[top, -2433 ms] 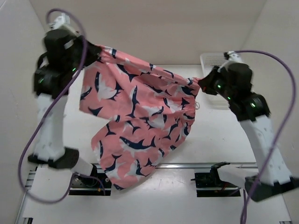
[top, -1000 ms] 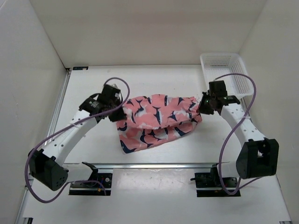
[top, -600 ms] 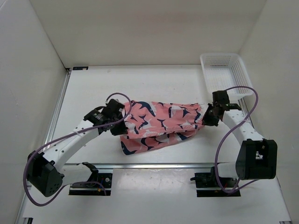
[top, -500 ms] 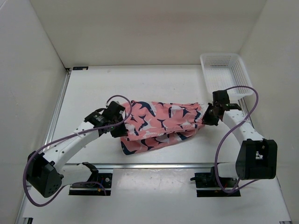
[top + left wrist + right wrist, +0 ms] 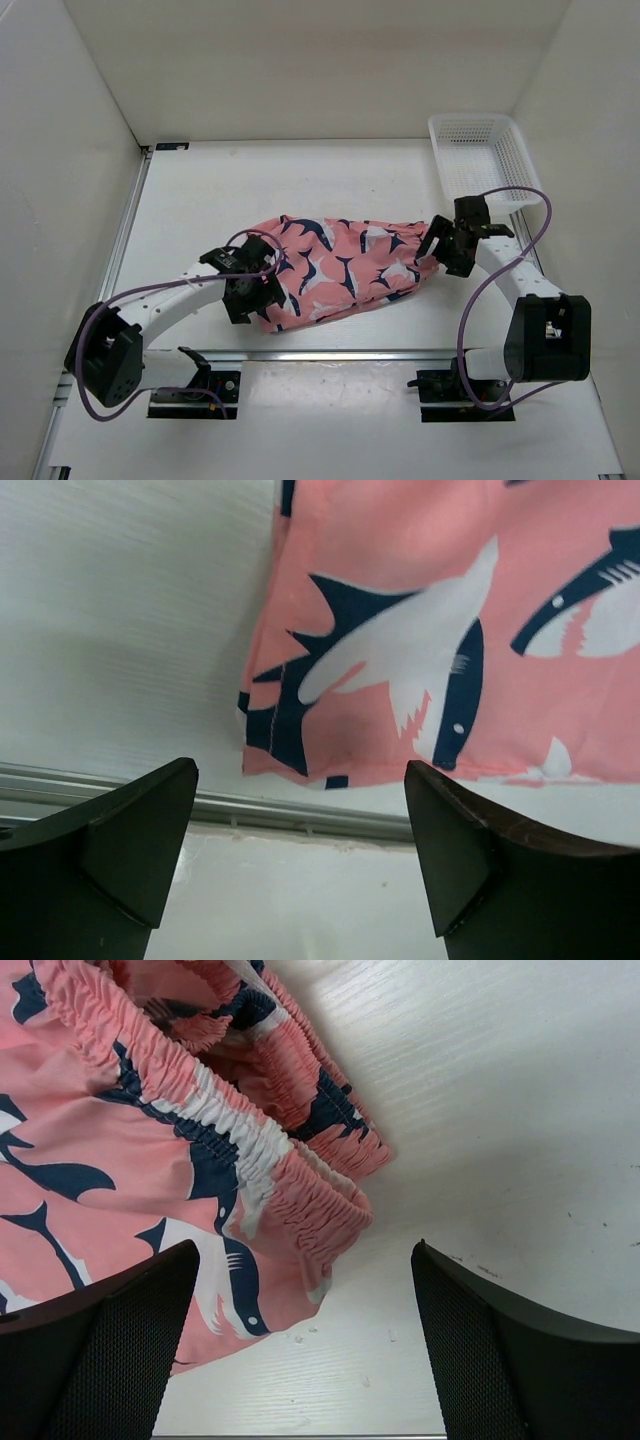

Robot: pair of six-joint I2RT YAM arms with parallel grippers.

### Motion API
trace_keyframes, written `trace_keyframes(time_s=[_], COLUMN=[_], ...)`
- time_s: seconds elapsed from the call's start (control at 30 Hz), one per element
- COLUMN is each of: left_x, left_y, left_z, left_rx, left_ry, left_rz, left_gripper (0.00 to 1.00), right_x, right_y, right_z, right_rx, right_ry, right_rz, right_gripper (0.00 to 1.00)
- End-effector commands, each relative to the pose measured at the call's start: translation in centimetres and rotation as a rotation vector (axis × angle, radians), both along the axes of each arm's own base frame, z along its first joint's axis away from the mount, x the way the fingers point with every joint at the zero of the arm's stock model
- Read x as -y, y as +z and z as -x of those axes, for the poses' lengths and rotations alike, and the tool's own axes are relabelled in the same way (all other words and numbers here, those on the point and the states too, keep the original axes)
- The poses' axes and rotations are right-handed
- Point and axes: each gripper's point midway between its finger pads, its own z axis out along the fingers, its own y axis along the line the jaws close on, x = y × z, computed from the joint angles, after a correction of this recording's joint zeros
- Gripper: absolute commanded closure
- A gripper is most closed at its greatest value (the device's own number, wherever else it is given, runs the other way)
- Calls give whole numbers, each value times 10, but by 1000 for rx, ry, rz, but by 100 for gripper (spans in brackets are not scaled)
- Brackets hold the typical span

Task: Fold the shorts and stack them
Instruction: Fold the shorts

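The shorts (image 5: 340, 270), coral-pink with navy-and-white sharks, lie folded across the middle of the table, long side running left to right. My left gripper (image 5: 252, 296) stands open at their near-left corner, holding nothing. In the left wrist view the hem corner of the shorts (image 5: 420, 640) lies just ahead of the open left gripper (image 5: 300, 780). My right gripper (image 5: 446, 246) stands open at the right end, by the gathered waistband. The right wrist view shows the elastic waistband of the shorts (image 5: 250, 1150) on the table, free of the open right gripper (image 5: 305, 1260).
A white mesh basket (image 5: 480, 155) stands at the back right corner, beyond the right arm. A metal rail (image 5: 400, 352) runs along the near edge of the table, just below the shorts' hem. White walls close in the left, back and right sides.
Both grippers have opened and let go of the shorts, which now lie flat and folded. The left gripper has drawn back toward the near-left corner of the cloth.
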Motion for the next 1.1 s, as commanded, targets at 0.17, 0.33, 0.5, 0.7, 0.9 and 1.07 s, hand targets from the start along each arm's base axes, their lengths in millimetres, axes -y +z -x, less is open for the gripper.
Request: trace_keyframes(time_s=[0.17, 0.33, 0.5, 0.7, 0.9, 1.07], left_x=[-8, -1, -13, -36, -46, -35], left_y=[-28, -47, -49, -29, 16, 73], left_z=[-38, -50, -63, -79, -84, -120], left_rx=[-12, -54, -61, -6, 65, 190], left_ry=[47, 42, 70, 116, 80, 38], left_rz=[-160, -179, -196, -159, -142, -111], left_gripper=[7, 21, 33, 31, 12, 14], right_x=[18, 12, 0, -6, 20, 14], right_y=[-5, -23, -52, -53, -14, 41], right_z=[-24, -38, -28, -8, 23, -3], right_rx=[45, 15, -34, -75, 7, 154], right_ry=[-76, -79, -76, -64, -87, -7], right_rz=[25, -100, -171, -182, -33, 32], right_gripper=[18, 32, 49, 90, 0, 10])
